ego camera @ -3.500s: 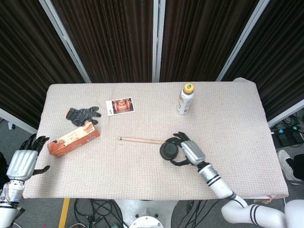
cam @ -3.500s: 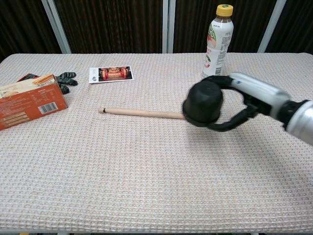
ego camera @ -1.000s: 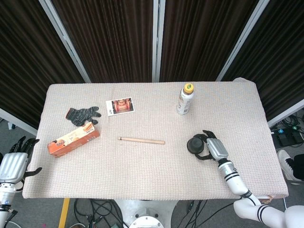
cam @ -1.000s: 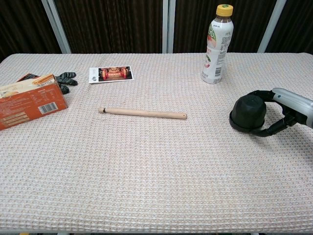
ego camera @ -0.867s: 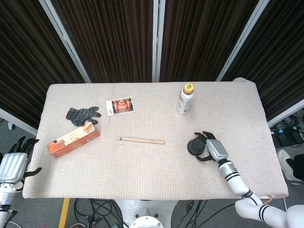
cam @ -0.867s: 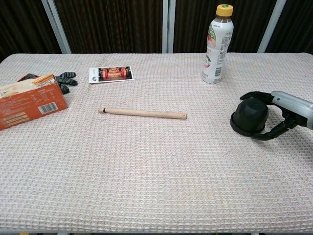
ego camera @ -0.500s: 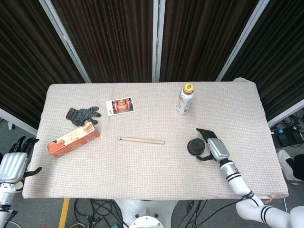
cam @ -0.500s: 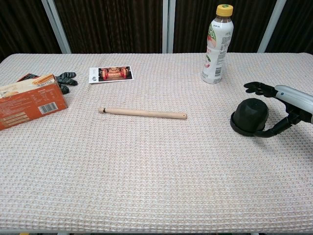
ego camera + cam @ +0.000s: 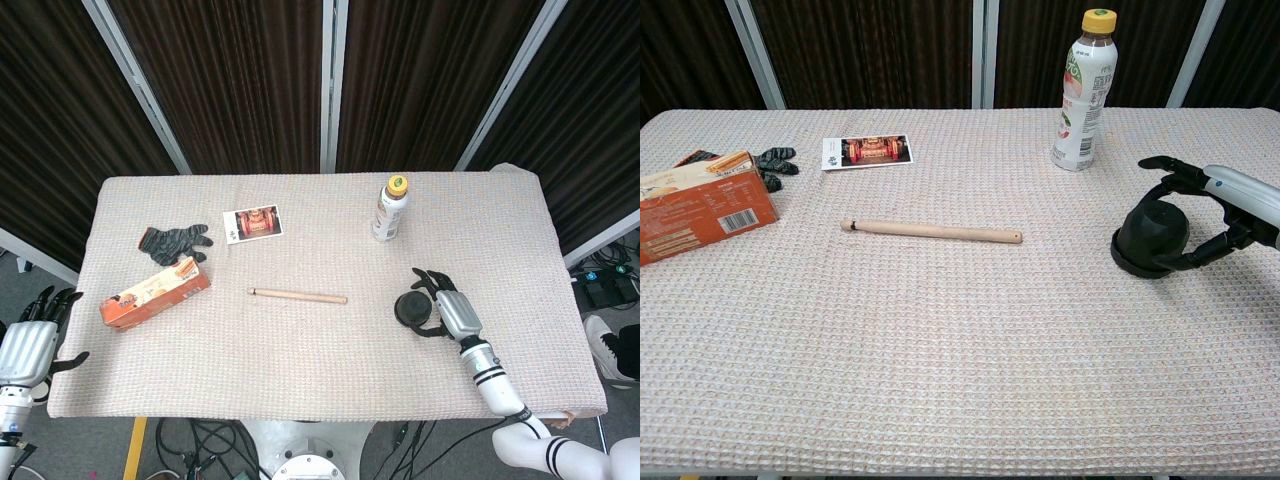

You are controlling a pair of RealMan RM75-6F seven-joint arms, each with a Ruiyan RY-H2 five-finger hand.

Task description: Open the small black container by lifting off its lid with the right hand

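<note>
One small black container (image 9: pixel 1152 238) standing lid-on at the right side of the worktop (image 9: pixel 940 380), right hand (image 9: pixel 1230 215) beside it, fingers (image 9: pixel 1168 168) spread around it without gripping, left hand (image 9: pixel 28 345) off the near-left edge, fingers spread, one bottle (image 9: pixel 1084 90), one wooden stick (image 9: pixel 930 231), one orange box (image 9: pixel 700 205), one glove (image 9: pixel 174 241), one photo card (image 9: pixel 867 151).

In the chest view the right hand (image 9: pixel 1230 215) is cut by the right edge, so its arm is not seen there. The black container (image 9: pixel 1152 238) is too dark to show where its lid ends, and whether the fingers (image 9: pixel 1200 251) touch it cannot be told. The left hand (image 9: pixel 28 345) is partly cut by the left edge of the head view. The print on the orange box (image 9: pixel 702 208) is too small to read.
</note>
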